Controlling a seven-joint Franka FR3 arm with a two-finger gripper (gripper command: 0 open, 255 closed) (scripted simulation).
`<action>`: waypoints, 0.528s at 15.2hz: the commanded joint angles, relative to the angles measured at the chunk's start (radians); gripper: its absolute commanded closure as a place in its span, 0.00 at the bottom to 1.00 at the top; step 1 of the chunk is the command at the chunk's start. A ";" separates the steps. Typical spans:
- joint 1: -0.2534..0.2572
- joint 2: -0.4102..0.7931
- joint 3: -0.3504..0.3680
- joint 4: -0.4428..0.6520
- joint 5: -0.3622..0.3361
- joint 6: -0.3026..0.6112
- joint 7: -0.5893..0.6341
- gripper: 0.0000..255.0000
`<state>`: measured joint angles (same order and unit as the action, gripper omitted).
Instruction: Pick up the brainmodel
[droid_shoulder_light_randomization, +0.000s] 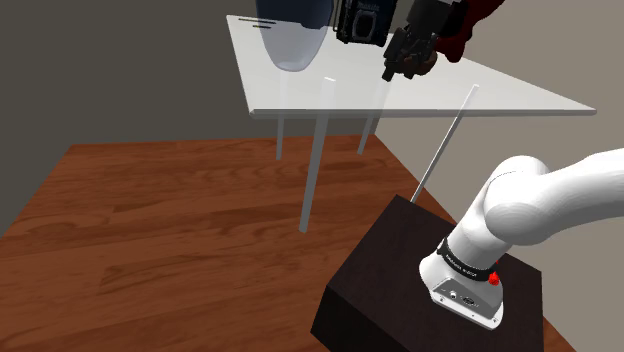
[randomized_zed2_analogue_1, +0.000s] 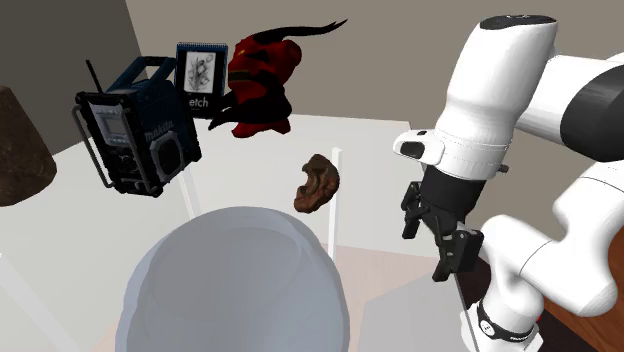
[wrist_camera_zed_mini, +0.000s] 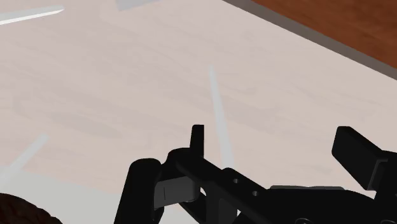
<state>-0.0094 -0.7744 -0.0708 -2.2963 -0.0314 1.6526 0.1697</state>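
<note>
Brown lumpy brain model (randomized_zed2_analogue_1: 318, 183), that's my target. My all-black two-finger gripper (randomized_zed2_analogue_1: 428, 247) hangs empty, fingers apart. In the second exterior view the model sits at its ten o'clock on the pale translucent table (randomized_zed2_analogue_1: 380, 150), clearly apart, long axis near upright.

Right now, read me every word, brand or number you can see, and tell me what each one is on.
"etch": on the small dark box with a white picture, beside the radio.
White lettering on the radio's side: "makita".
White lettering on the black band low on the arm: too small to read.
No other text that I can make out.
</note>
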 joint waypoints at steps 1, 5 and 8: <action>0.000 0.000 0.000 0.000 0.000 0.000 0.000 0.00; -0.033 0.064 -0.053 0.055 -0.066 0.022 -0.056 0.00; -0.055 0.117 -0.092 0.104 -0.109 0.039 -0.096 0.00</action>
<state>-0.0573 -0.6758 -0.1495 -2.2113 -0.1252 1.6868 0.0872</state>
